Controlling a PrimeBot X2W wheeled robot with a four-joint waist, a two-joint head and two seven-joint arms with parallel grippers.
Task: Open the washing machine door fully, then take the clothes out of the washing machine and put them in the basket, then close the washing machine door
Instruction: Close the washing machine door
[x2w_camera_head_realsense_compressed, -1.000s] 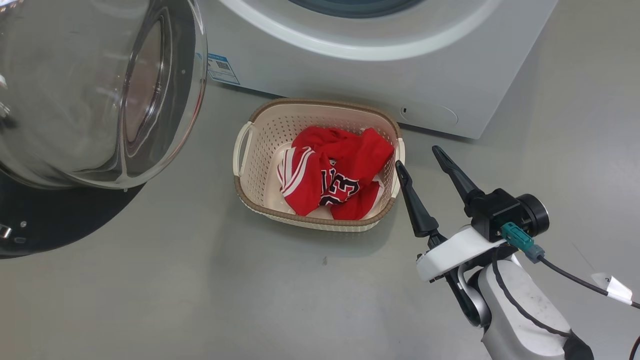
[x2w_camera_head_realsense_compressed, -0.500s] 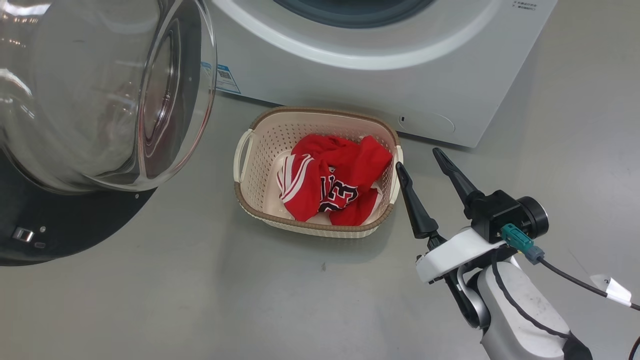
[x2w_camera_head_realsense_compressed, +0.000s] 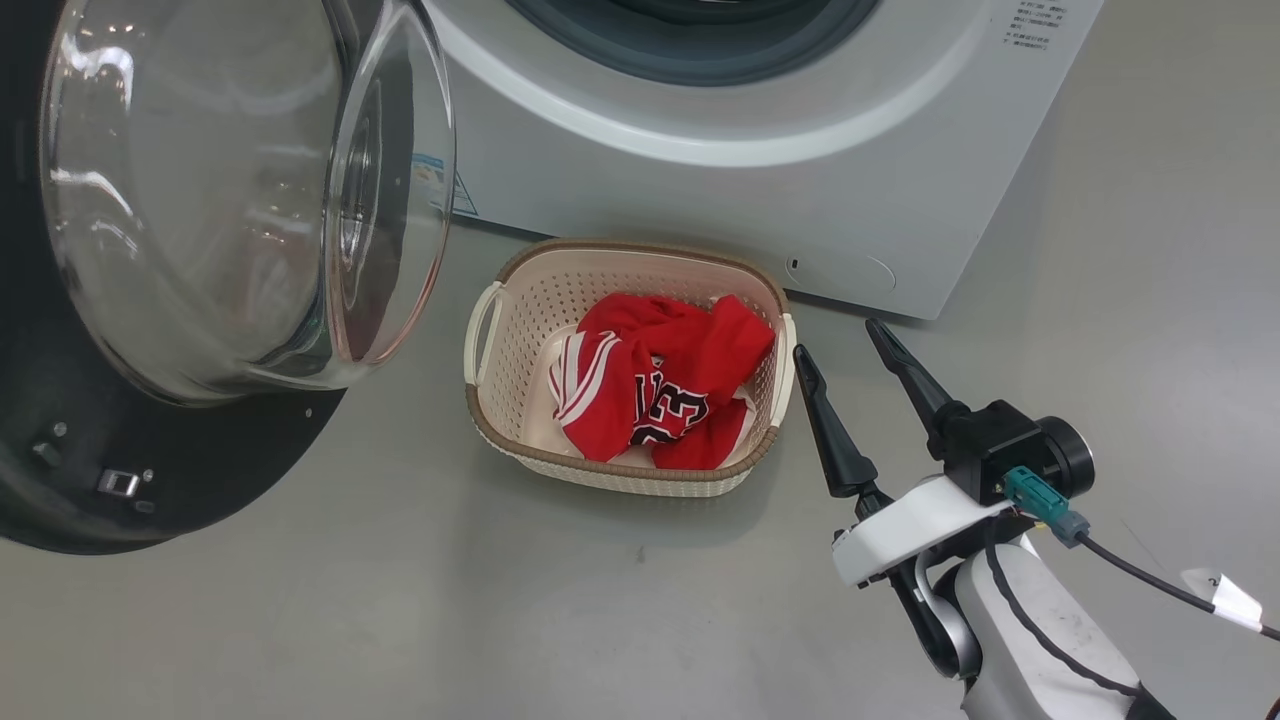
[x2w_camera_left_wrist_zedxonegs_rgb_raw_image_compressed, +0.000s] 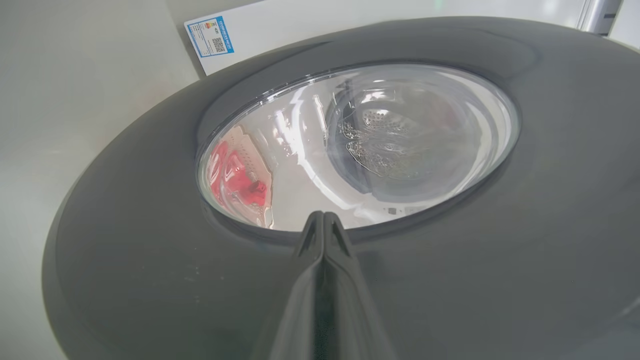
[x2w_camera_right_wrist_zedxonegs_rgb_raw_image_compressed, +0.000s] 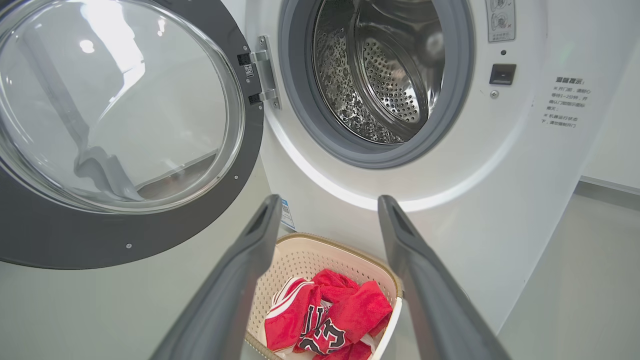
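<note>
The left gripper (x2w_camera_left_wrist_zedxonegs_rgb_raw_image_compressed: 324, 222) is seen clenched, its two fingers pressed together with nothing between them; the tips are set against the outer face of the washing machine door (x2w_camera_left_wrist_zedxonegs_rgb_raw_image_compressed: 150, 280), at the edge of its clear centre, though contact cannot be confirmed; the right gripper (x2w_camera_head_realsense_compressed: 836, 338) is held wide apart and empty, just beside the right end of the basket (x2w_camera_head_realsense_compressed: 520, 300); the clothes (x2w_camera_head_realsense_compressed: 660, 390) are heaped inside that basket, which is set on the floor (x2w_camera_head_realsense_compressed: 300, 620) before the washing machine (x2w_camera_head_realsense_compressed: 700, 180); the door is swung open to the left; the steel drum (x2w_camera_right_wrist_zedxonegs_rgb_raw_image_compressed: 385, 75) is exposed.
</note>
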